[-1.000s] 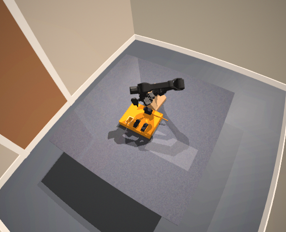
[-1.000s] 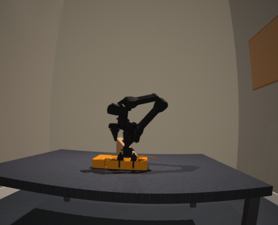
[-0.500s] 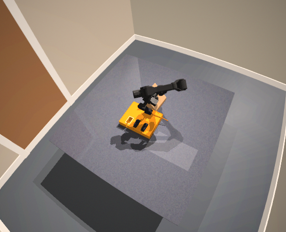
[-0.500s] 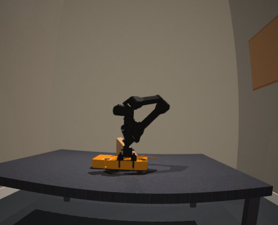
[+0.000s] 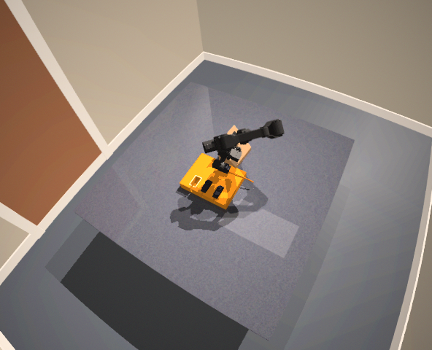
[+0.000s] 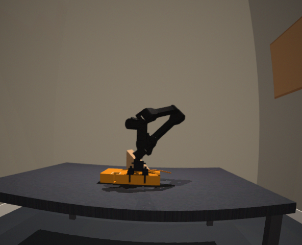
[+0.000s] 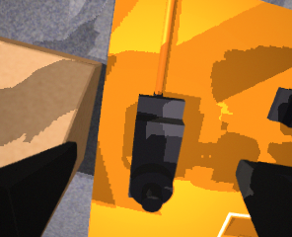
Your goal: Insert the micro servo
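The loose black micro servo stands on the orange deck, near its back edge. Its round shaft end faces the wrist camera, and its orange cable runs off the far side. My gripper is open and empty above the servo, one finger to each side; in the top and exterior views the arm largely hides the fingers. The empty pocket's white outline is at the deck's front left in the top view, and partly behind the right finger in the wrist view.
Two black servos sit in the deck beside the pocket; one shows at the wrist view's right edge. A tan block stands close behind the deck, beside the left finger in the wrist view.
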{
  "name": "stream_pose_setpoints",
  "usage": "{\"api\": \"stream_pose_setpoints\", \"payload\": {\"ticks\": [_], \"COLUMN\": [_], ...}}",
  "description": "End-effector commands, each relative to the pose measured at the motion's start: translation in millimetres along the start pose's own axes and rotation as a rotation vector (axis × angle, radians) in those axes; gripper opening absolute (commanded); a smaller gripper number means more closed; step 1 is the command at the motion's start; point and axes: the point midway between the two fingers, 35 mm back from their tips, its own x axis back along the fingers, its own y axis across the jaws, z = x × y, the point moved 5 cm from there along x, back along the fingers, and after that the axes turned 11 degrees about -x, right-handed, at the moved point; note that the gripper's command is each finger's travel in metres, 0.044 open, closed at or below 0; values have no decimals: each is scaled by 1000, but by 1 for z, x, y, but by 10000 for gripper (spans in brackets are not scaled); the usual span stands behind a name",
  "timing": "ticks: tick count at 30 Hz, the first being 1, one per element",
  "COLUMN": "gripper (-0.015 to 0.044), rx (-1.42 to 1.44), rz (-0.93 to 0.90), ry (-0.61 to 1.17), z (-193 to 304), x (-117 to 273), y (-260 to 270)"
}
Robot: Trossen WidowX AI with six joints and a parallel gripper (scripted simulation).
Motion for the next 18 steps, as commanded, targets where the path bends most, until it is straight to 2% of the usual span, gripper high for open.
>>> {"api": "stream_pose_setpoints", "payload": {"ticks": [1, 17, 18], "gripper": [440, 440, 414], "rx": [-2, -2, -2], "rz": [2, 2, 2], "ry": [-4, -5, -5], "z": [0, -1, -1], "x": [-8, -28, -28], "y": [1, 1, 1]}}
